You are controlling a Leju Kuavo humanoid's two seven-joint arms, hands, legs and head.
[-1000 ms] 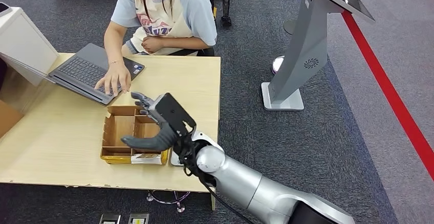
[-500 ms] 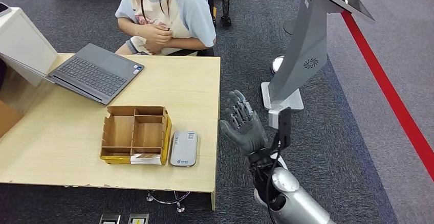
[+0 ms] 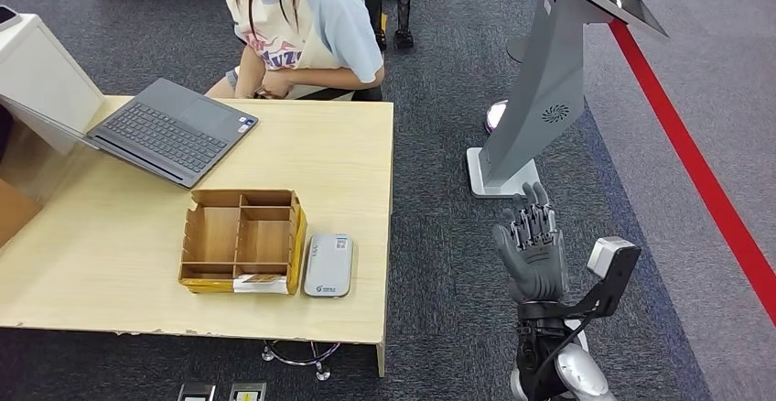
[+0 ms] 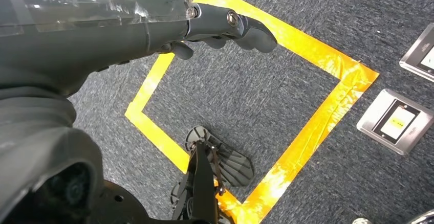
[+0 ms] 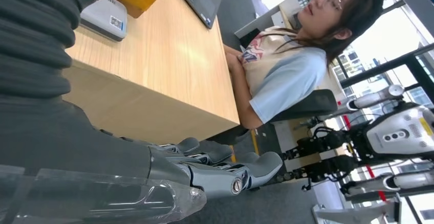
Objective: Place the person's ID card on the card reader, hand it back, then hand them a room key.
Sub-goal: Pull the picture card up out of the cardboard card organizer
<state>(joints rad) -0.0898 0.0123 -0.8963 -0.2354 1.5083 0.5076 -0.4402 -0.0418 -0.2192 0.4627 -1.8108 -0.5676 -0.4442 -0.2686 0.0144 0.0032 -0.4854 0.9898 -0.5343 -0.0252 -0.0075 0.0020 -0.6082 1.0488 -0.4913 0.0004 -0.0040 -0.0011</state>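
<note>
Grey carpet (image 3: 458, 264) runs under a pale wooden table (image 3: 137, 236), and on that table, near its front edge, lies the card reader (image 3: 328, 265), a small flat silver-white unit with nothing resting on top of it; I can't make out an ID card or a room key anywhere. Touching or just beside the reader's left side stands a brown cardboard organiser (image 3: 242, 239) split into compartments, with a white label along its front wall. Further back and to the left sits an open grey laptop (image 3: 171, 128), and beside it a white box-like stand (image 3: 41, 76). A person (image 3: 302, 30) in a light blue and cream shirt sits behind the table, arms drawn in against the body, hands off the tabletop. Off to the right of the table, well apart from the reader, the robot's right hand (image 3: 531, 250) is raised over the carpet, palm up-turned, fingers straight and slightly apart, holding nothing; from its wrist camera the right hand (image 5: 215, 170) shows fingers stretched out with the table edge and the person beyond. A grey kiosk stand (image 3: 540, 90) rises behind it, and a red line (image 3: 695, 163) crosses the floor. The left hand (image 4: 215, 27) hangs over a yellow tape square (image 4: 317, 127) on the carpet, fingers stretched out and holding nothing
</note>
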